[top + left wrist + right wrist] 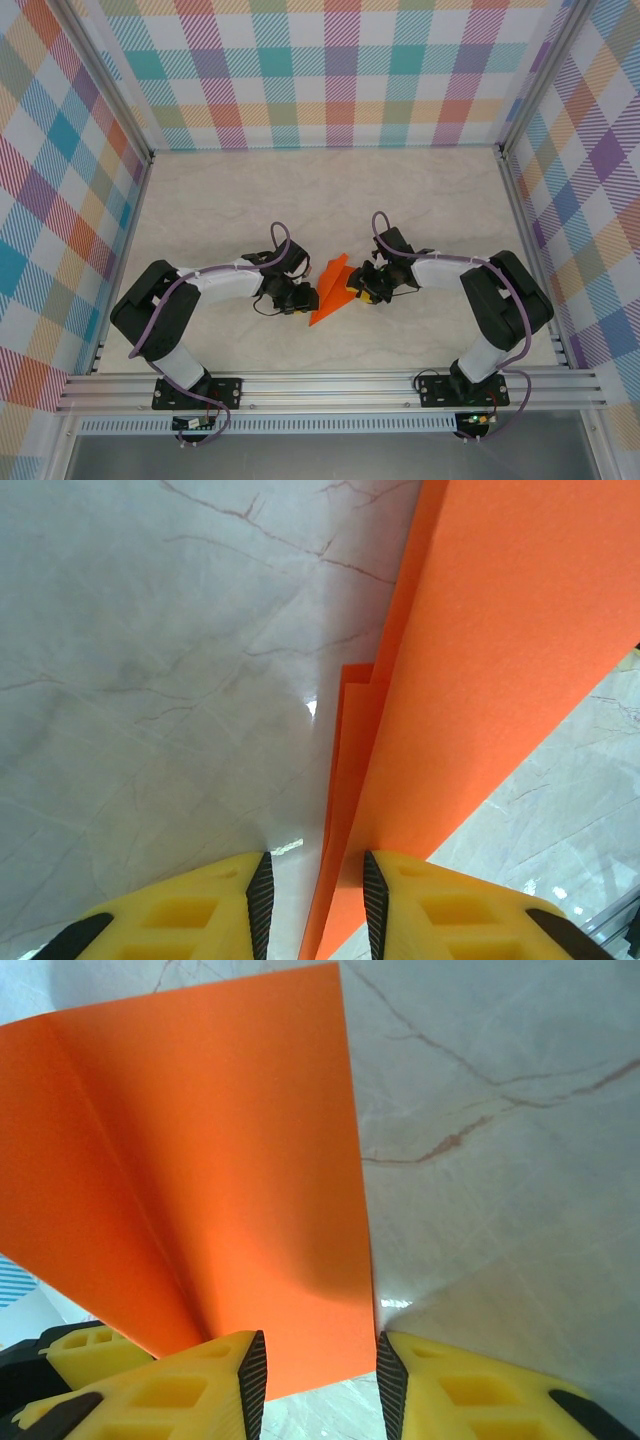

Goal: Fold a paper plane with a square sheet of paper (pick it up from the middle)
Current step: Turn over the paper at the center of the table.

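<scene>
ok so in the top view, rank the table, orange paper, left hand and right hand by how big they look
1. table
2. orange paper, left hand and right hand: these look about alike, so unranked

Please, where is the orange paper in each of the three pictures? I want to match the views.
Top external: the orange paper is mid-table, between the left claw and the right claw.
Left wrist: it covers the right side, its edge running down between the jaws.
Right wrist: it covers the upper left, down to the jaws' gap.
Shared landmark: the pale veined table under the paper.
</scene>
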Controlling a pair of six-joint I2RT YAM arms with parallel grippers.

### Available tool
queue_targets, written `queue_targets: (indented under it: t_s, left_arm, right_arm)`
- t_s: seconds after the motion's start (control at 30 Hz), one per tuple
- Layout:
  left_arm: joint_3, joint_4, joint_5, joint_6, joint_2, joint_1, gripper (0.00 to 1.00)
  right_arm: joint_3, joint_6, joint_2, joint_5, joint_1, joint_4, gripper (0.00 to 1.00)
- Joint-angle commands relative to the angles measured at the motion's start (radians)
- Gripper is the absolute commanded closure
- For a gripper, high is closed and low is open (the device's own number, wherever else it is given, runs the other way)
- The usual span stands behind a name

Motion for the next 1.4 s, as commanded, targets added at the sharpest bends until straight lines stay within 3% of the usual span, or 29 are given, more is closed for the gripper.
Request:
queue_targets:
  t_s: [0.0, 0.37, 0.83, 1.03, 1.37]
  left_arm:
    - [0.023, 0.038, 0.056, 0.01, 0.035, -0.006, 0.68]
    - [0.038, 0.029, 0.059, 0.018, 0.043, -0.007, 0.69]
    - [0.042, 0.015, 0.031, 0.01, 0.039, -0.006, 0.71]
    - [0.04, 0.017, 0.023, 0.004, 0.037, -0.006, 0.72]
    - [0.038, 0.02, 0.013, -0.005, 0.022, -0.006, 0.72]
  right_arm:
    - [0.025, 0.005, 0.035, -0.029, 0.037, 0.109, 0.63]
    - [0.014, 0.002, 0.014, -0.04, 0.037, 0.143, 0.62]
    - [-0.014, 0.004, 0.004, -0.07, 0.045, 0.255, 0.45]
    - [-0.003, 0.002, 0.028, -0.042, 0.07, 0.277, 0.48]
    - [-0.001, 0.01, 0.075, 0.019, 0.108, 0.332, 0.65]
